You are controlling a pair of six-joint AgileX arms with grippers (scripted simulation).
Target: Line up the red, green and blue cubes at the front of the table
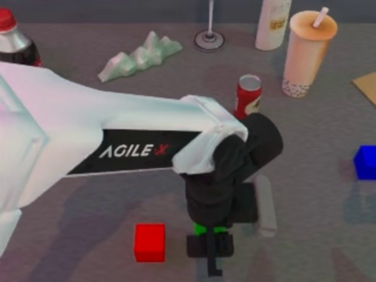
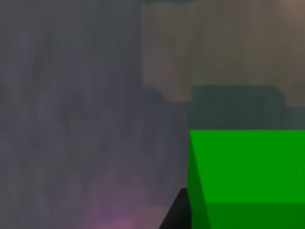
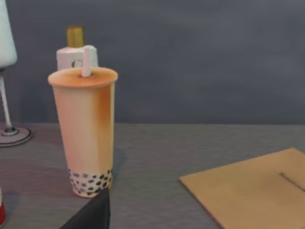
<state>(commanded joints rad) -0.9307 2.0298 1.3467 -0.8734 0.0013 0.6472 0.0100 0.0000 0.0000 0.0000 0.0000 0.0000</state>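
Near the bench's front edge, left gripper (image 1: 210, 242): closed around the green cube (image 1: 210, 228).
Left of that gripper: red cube (image 1: 149, 241), nearby on the bench (image 1: 305, 235).
Far to its right: blue cube (image 1: 365, 162).
Left wrist view only: green cube's faces close up.
Right wrist view: bubble tea cup's (image 3: 86, 129) side; right gripper's state cannot be told.
Arm lettering: "AGILE X".

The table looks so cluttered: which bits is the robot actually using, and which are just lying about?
Part of the job:
- small matte red cube
- small matte green cube, under the left gripper
- small matte blue cube
- grey table

Just lying about:
- red soda can
- bubble tea cup
- cola bottle
- white bottle
- wine glass base
- tan board
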